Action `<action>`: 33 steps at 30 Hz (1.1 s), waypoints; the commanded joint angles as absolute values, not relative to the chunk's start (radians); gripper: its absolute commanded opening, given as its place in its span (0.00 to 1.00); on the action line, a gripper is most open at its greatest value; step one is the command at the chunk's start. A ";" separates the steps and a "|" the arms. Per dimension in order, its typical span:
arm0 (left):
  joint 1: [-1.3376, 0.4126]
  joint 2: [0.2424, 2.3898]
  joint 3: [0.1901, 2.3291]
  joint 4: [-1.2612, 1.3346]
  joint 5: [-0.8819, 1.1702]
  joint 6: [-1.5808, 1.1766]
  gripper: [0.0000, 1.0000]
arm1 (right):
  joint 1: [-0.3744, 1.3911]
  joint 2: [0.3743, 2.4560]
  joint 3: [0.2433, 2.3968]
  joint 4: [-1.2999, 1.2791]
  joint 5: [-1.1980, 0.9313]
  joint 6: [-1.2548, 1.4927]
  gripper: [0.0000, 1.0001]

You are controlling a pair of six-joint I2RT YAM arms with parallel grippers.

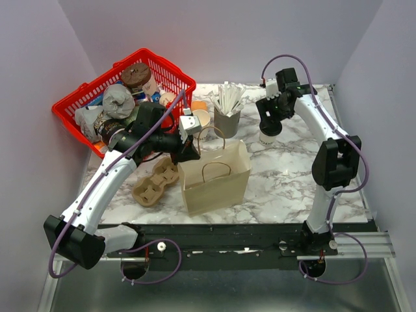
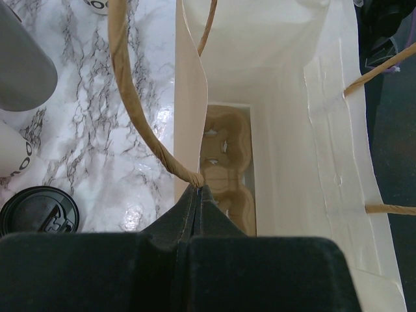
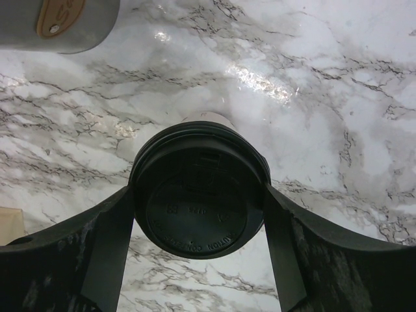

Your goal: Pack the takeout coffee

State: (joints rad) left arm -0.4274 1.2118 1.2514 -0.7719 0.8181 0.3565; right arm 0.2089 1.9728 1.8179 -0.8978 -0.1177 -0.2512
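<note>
The takeout coffee [image 1: 268,137] stood upright on the marble table [image 1: 292,175] in the upper right of the overhead view. Its long axis was vertical and it sat straight below the right gripper [image 3: 199,203]. In the right wrist view its black lid [image 3: 195,188] filled the middle of the frame. One finger lay against the lid's rim on each side, so the jaws stood wide but looked closed on the cup, straddling it from above.

The paper bag [image 1: 214,179] stood at the lower centre of the overhead view, down and left of the cup. The right arm was plainly the nearer one to the coffee.

The left gripper [image 2: 197,193] was fully closed, pinching the bag's twine handle [image 2: 133,110] and holding the mouth open. Through the mouth a cardboard cup carrier [image 2: 224,169] showed at the bottom of the bag.

Judging from this, the coming move turned on lifting the cup straight up, carrying it down-left over the rim, and keeping it upright on the way to the carrier.
</note>
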 commanded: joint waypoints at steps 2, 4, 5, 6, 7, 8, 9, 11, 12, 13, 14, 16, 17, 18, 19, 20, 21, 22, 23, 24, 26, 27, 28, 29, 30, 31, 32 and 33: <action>-0.430 1.195 1.241 -0.793 0.784 0.385 0.00 | 0.216 1.846 1.833 -0.927 -0.144 -0.290 0.67; -0.430 1.195 1.244 -0.793 0.772 0.388 0.00 | 0.215 1.813 1.829 -0.933 -0.158 -0.304 0.66; -0.430 1.193 1.244 -0.790 0.758 0.390 0.00 | 0.213 1.783 1.825 -0.934 -0.179 -0.307 0.66; -0.430 1.192 1.253 -0.790 0.752 0.396 0.00 | 0.215 1.764 1.825 -0.942 -0.192 -0.314 0.65; -0.430 1.192 1.259 -0.792 0.749 0.403 0.00 | 0.216 1.749 1.827 -0.943 -0.201 -0.318 0.64; -0.430 1.192 1.265 -0.795 0.744 0.417 0.00 | 0.215 1.712 1.833 -0.948 -0.236 -0.319 0.64; -0.428 1.192 1.282 -0.798 0.742 0.423 0.00 | 0.215 1.694 1.839 -0.956 -0.257 -0.322 0.64; -0.430 1.198 1.301 -0.808 0.749 0.440 0.00 | 0.215 1.651 1.853 -0.962 -0.335 -0.324 0.63; -0.430 1.200 1.319 -0.825 0.756 0.460 0.00 | 0.215 1.608 1.864 -0.962 -0.368 -0.328 0.62; -0.428 1.203 1.328 -0.834 0.761 0.474 0.00 | 0.216 1.580 1.868 -0.959 -0.402 -0.333 0.60; -0.429 1.207 1.336 -0.842 0.764 0.482 0.00 | 0.216 1.557 1.870 -0.954 -0.464 -0.333 0.55; -0.431 1.207 1.353 -0.842 0.762 0.491 0.00 | 0.216 1.491 1.878 -0.943 -0.527 -0.337 0.50; -0.431 1.209 1.358 -0.839 0.759 0.494 0.00 | 0.215 1.473 1.876 -0.942 -0.581 -0.341 0.49; -0.431 1.207 1.367 -0.827 0.750 0.495 0.00 | 0.216 1.450 1.873 -0.931 -0.603 -0.342 0.48; -0.431 1.206 1.370 -0.816 0.730 0.495 0.00 | 0.216 1.415 1.864 -0.927 -0.621 -0.342 0.48; -0.431 1.203 1.370 -0.804 0.717 0.494 0.00 | 0.215 1.392 1.855 -0.920 -0.659 -0.345 0.47; -0.433 1.198 1.367 -0.773 0.703 0.495 0.00 | 0.215 1.372 1.844 -0.905 -0.673 -0.347 0.47; -0.434 1.195 1.361 -0.758 0.692 0.502 0.00 | 0.215 1.329 1.818 -0.893 -0.686 -0.347 0.47; -0.437 1.184 1.352 -0.740 0.666 0.515 0.00 | 0.216 1.307 1.806 -0.882 -0.712 -0.347 0.47; -0.440 1.178 1.327 -0.698 0.654 0.521 0.00 | 0.215 1.289 1.793 -0.865 -0.725 -0.356 0.47; -0.459 1.152 1.296 -0.643 0.606 0.534 0.00 | 0.218 1.231 1.757 -0.848 -0.765 -0.370 0.47; -0.468 1.143 1.266 -0.593 0.592 0.546 0.00 | 0.221 1.209 1.743 -0.830 -0.775 -0.383 0.47; -0.489 1.134 1.253 -0.571 0.583 0.560 0.00 | 0.221 1.192 1.732 -0.821 -0.781 -0.388 0.47; -0.500 1.120 1.240 -0.546 0.575 0.572 0.00 | 0.222 1.169 1.718 -0.815 -0.787 -0.391 0.46; -0.512 1.117 1.224 -0.507 0.552 0.592 0.00 | 0.222 1.160 1.714 -0.813 -0.787 -0.403 0.46; -0.523 1.117 1.223 -0.493 0.548 0.603 0.00 | 0.222 1.155 1.712 -0.813 -0.782 -0.406 0.46; -0.540 1.124 1.224 -0.485 0.548 0.615 0.00 | 0.222 1.151 1.710 -0.815 -0.773 -0.408 0.46; -0.549 1.132 1.236 -0.479 0.551 0.633 0.00 | 0.221 1.144 1.712 -0.825 -0.769 -0.414 0.45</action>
